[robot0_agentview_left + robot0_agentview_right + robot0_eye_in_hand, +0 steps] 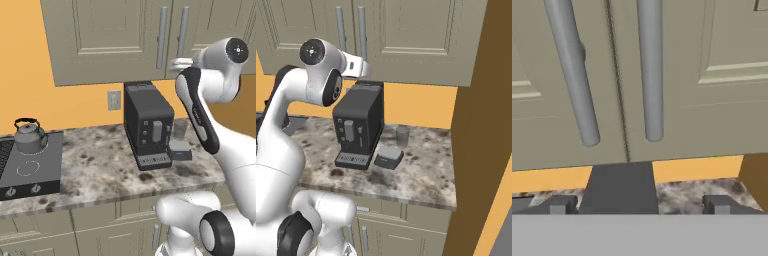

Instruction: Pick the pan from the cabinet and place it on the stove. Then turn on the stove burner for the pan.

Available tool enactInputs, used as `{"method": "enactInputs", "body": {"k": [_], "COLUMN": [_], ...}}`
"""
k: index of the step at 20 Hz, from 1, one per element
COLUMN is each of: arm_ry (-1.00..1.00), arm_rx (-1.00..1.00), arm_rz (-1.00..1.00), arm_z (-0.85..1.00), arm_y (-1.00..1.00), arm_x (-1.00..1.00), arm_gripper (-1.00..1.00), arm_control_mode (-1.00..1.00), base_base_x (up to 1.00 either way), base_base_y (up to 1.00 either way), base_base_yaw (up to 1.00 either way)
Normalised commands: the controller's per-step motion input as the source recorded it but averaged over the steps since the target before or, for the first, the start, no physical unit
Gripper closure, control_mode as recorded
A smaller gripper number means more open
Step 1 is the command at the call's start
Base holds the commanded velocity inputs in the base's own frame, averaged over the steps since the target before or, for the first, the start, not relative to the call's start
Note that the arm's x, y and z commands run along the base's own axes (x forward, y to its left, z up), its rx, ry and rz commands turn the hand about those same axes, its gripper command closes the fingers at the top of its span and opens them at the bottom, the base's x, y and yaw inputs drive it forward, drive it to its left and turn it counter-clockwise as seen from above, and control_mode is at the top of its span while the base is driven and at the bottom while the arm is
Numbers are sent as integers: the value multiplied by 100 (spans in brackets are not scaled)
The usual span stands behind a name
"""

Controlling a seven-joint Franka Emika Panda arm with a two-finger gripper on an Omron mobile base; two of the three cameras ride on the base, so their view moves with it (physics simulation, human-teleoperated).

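The cabinet hangs on the wall with both doors shut, so the pan is hidden. Its two vertical bar handles flank the door seam. My gripper is raised just in front of the lower ends of those handles, open, with nothing between its fingers. The stove lies at the far left of the counter, with round knobs along its front.
A grey kettle stands on the stove's back burner. A dark coffee machine sits under the cabinet, directly below my hand, with a glass beside it. A tall brown panel bounds the counter's right.
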Motion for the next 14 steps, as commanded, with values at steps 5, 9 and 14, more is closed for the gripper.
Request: {"method": "enactInputs", "body": {"k": [5, 9, 14], "arm_ry": [-12, -1, 2], "arm_rx": [0, 0, 0], "arm_rz": [1, 0, -2], "arm_z": [42, 36, 21], "arm_y": [-11, -22, -6], "arm_x": [34, 31, 43], "arm_gripper": [-100, -100, -100], "arm_control_mode": [-100, -100, -100], "base_base_x": [0, 0, 0], "base_base_y": [0, 0, 0], "base_base_yaw": [0, 0, 0]}}
